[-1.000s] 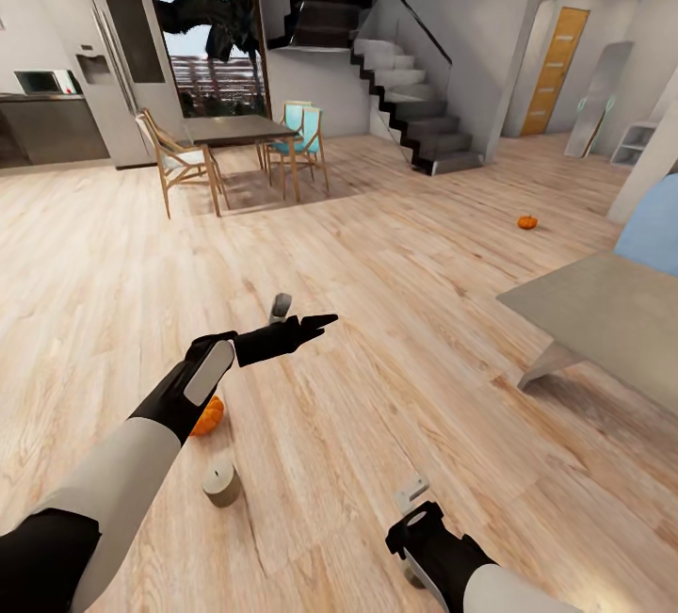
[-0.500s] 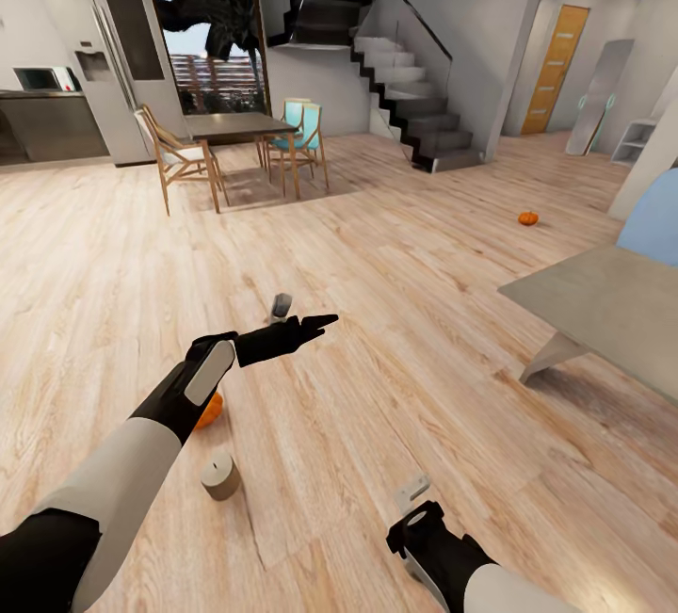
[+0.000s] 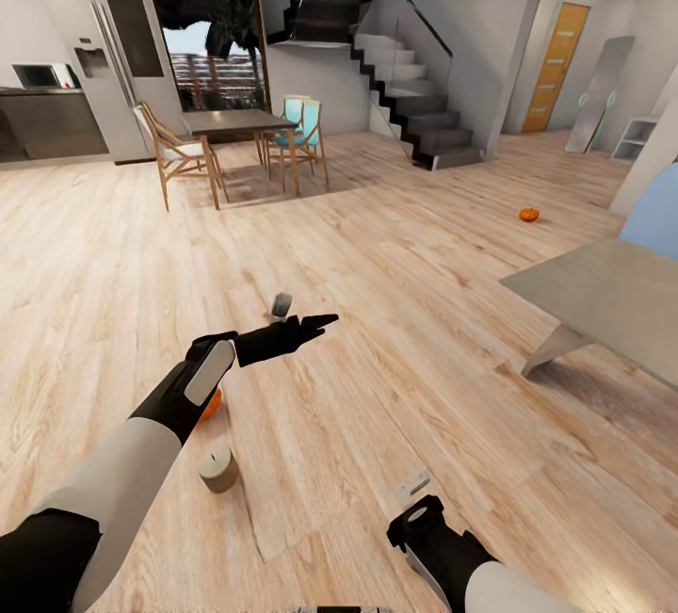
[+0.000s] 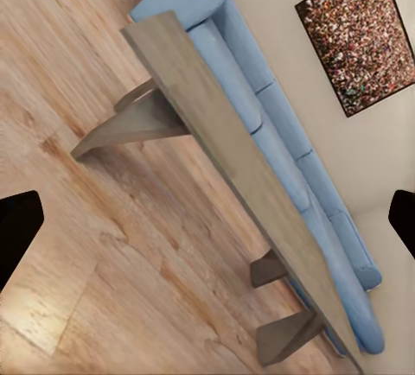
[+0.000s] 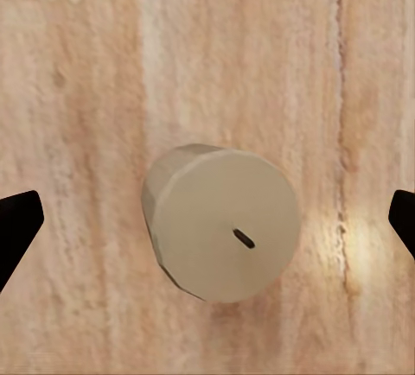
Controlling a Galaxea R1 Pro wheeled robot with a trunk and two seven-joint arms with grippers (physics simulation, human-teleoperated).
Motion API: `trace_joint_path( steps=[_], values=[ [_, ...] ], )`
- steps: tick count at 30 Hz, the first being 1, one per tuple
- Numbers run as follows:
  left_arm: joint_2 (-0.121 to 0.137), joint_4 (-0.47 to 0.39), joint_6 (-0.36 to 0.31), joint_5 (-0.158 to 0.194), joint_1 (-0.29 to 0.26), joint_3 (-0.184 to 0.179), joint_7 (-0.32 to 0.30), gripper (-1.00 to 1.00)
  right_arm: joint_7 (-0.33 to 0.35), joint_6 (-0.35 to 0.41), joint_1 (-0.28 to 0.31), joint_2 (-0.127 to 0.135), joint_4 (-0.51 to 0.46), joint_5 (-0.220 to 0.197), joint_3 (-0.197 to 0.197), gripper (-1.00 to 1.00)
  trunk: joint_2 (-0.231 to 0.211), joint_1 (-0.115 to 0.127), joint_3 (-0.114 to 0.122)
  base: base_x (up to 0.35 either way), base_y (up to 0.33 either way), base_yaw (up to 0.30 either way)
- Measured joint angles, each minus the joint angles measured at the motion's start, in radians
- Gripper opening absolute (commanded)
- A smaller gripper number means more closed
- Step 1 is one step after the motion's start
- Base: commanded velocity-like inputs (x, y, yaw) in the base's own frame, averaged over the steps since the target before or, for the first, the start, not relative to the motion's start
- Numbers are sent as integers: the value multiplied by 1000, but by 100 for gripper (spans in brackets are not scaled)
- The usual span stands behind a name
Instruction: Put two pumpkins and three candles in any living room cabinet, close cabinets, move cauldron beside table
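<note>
Wood floor (image 3: 395, 246): pale planks run through the whole room, and the task's things lie scattered on them.
Left end effector (image 3: 299, 328): stretched out level over the floor, fingers spread wide with nothing between them; the left wrist view looks past the dark fingertips at the table and the blue sofa (image 4: 285, 124).
Right end effector (image 5: 207, 219): fingers wide apart, hanging straight above a beige candle (image 5: 222, 223) that stands upright on the floor, wick up.
Second candle (image 3: 218, 468): on the floor beside the left forearm.
Near pumpkin (image 3: 211, 402): orange, half hidden behind the left wrist.
Far pumpkin (image 3: 529, 214): alone on the floor beyond the table (image 3: 603, 298).
Table: grey top, at the right.
</note>
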State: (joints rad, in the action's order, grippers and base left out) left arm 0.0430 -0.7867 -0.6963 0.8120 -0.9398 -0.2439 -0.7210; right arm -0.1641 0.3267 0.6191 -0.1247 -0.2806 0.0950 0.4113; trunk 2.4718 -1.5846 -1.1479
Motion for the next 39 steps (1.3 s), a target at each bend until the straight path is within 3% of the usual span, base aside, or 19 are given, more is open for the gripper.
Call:
trace_joint_path(
  steps=[4,21,39],
  values=[
    [0,2,0,0,0,0,0,100,0,0,0,0,-6,1,0,100,28,-15,-13,0,0,0],
    [5,3,0,2,1,0,-1,100,-3,2,1,2,-21,4,0,100,32,-23,-78,0,0,0],
    [3,4,0,1,0,0,-2,100,-3,2,1,2,-21,5,0,100,32,-23,-78,0,-102,0]
  ],
)
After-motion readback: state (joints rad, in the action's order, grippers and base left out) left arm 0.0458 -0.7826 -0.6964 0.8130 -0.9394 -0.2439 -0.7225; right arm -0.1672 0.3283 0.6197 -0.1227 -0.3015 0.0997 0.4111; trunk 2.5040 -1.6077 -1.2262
